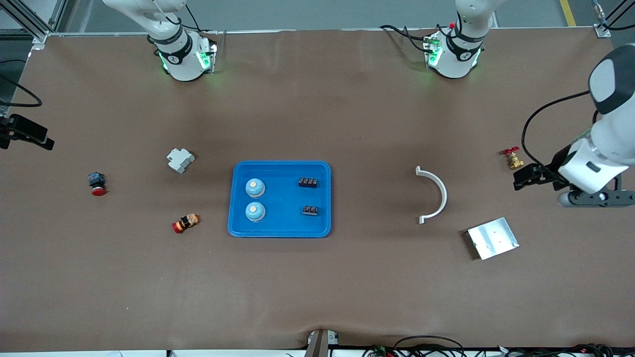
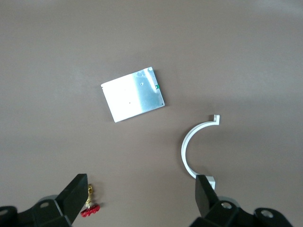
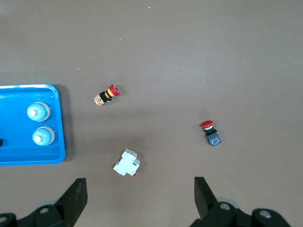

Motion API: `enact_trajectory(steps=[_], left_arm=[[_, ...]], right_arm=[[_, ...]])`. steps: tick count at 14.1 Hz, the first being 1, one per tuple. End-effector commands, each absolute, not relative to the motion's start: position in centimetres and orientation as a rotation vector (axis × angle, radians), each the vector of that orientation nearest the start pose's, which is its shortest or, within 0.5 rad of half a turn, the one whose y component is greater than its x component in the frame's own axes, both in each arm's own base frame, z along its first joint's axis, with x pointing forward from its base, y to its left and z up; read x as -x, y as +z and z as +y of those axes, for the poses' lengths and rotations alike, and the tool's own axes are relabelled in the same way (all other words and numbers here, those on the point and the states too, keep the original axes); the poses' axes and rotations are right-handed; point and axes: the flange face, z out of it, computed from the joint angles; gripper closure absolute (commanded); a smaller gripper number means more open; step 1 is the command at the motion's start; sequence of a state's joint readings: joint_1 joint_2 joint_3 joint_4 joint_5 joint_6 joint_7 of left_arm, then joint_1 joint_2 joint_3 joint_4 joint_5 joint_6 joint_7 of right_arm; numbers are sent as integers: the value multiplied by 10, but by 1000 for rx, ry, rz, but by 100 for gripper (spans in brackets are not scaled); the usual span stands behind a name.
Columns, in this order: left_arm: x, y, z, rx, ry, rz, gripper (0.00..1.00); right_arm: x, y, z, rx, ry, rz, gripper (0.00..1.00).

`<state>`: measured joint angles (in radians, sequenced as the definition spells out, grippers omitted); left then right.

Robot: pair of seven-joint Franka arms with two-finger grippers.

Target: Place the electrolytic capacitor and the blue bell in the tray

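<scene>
Tray (image 1: 279, 230) holds two bells (image 1: 255, 187).

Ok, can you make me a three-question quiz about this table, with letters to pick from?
1. Where are the two blue bells?
A. in the blue tray
B. on the silver plate
C. beside the white curved piece

2. How many small dark parts lie in the tray?
A. one
B. two
C. four

3. How is the left pincer?
A. shut on a bell
B. open, holding nothing
C. shut on the plate

Answers: 1 A, both bells sit inside the rim. 2 B, two dark blocks show there. 3 B, its fingers stand apart over bare table.
</scene>
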<state>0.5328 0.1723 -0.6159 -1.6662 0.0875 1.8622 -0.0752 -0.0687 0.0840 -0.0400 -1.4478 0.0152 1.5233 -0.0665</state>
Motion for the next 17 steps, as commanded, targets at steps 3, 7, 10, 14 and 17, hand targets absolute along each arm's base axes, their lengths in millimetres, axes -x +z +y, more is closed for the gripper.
enact_trajectory(steps=[3, 7, 10, 14, 17], left_arm=[[-587, 554, -36, 3153, -100, 79, 0], [-575, 566, -42, 3172, -99, 82, 0], [-571, 571, -47, 3169, -108, 97, 0], [-566, 585, -48, 3169, -144, 97, 0], [-565, 584, -55, 3172, -139, 123, 0]], right_arm=[[-570, 639, -57, 3138, 4, 45, 0], [-570, 638, -58, 3141, 2, 48, 0], [-570, 639, -56, 3141, 5, 43, 0], [-572, 637, -57, 3140, -3, 45, 0], [-571, 639, -55, 3140, 0, 40, 0]])
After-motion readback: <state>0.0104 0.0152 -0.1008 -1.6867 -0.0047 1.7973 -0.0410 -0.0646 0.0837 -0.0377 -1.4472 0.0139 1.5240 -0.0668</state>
